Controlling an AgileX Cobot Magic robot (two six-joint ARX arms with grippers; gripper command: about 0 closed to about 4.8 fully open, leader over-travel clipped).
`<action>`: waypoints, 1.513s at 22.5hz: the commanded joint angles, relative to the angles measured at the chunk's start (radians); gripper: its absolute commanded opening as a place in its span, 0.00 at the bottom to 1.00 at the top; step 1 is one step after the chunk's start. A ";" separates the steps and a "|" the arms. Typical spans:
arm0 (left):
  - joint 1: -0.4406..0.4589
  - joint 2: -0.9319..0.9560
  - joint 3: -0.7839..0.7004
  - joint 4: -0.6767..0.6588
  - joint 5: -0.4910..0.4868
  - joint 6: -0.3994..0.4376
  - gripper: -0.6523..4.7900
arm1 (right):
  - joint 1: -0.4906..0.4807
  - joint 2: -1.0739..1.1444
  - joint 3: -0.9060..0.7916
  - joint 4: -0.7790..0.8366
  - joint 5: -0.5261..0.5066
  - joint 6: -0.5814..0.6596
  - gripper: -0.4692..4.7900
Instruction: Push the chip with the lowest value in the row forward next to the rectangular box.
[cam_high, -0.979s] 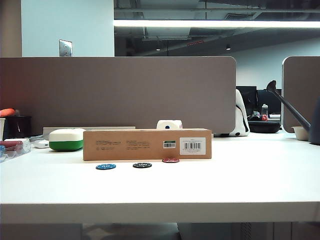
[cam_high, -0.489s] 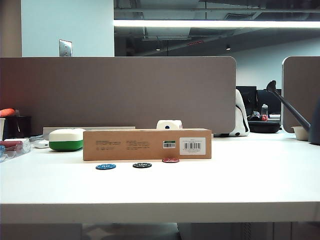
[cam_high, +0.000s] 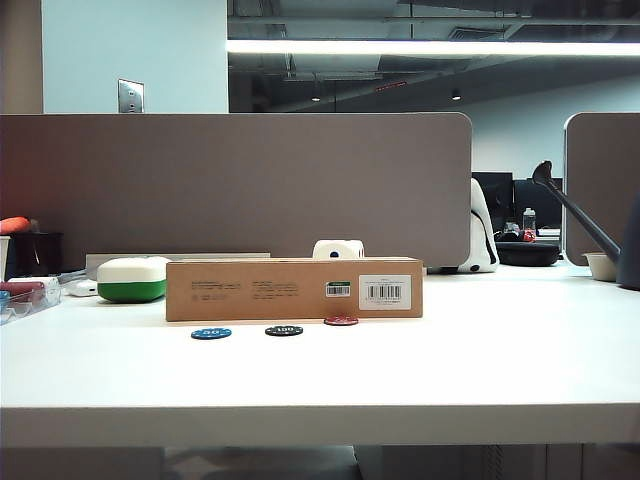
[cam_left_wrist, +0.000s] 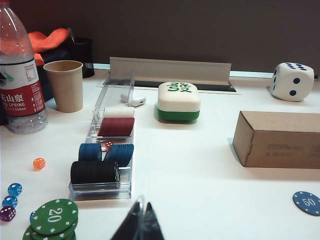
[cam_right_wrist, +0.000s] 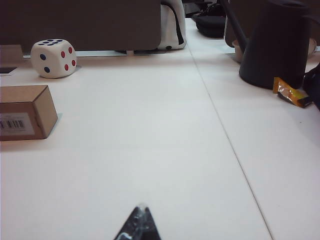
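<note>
Three chips lie mid-frame; the red chip (cam_high: 341, 320) already sits just beside the rectangular box (cam_high: 294, 289) — pushing looks done. Left pincer (cam_left_wrist: 140, 226) and right pincer (cam_right_wrist: 139, 225) hang closed, empty — retreat next.

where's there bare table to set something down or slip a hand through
Widest bare patch: right of the rectangular box, out to the dark watering can. Also free: between the chip rack and the box's end. Crowded: bottle, cup and loose chips near the left gripper. The right gripper is over bare table.
</note>
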 joint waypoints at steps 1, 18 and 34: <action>0.000 0.000 0.004 0.012 0.004 0.001 0.11 | -0.004 -0.001 -0.005 0.021 0.000 -0.021 0.08; 0.000 0.000 0.004 0.012 0.004 0.001 0.11 | -0.072 -0.001 -0.005 0.028 -0.086 -0.021 0.08; 0.000 0.000 0.004 0.012 0.004 0.001 0.11 | -0.072 -0.001 -0.005 0.028 -0.086 -0.021 0.08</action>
